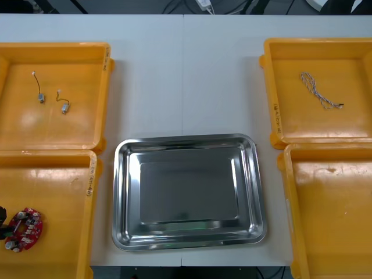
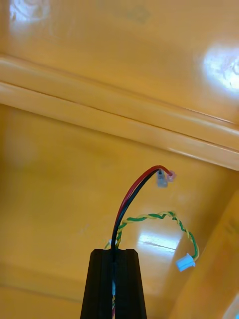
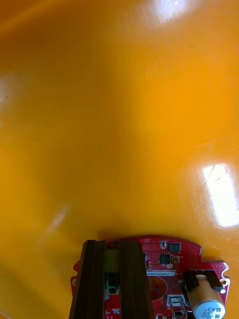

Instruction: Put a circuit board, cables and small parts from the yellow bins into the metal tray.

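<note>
Left wrist view: your left gripper (image 3: 112, 243) is clamping the red circuit board (image 3: 169, 261), fingers nearly closed on a green block at its edge, inside the near left bin (image 1: 58, 180). Your right gripper (image 2: 114, 251) is pinching a red and black cable (image 2: 130, 195), fingers almost together, with a yellow-green twisted cable (image 2: 167, 216) running in beside it. The metal tray (image 1: 125, 192) is sitting bare between the bins. The small metal parts (image 1: 41, 98) are lying in the far left bin (image 1: 75, 133).
</note>
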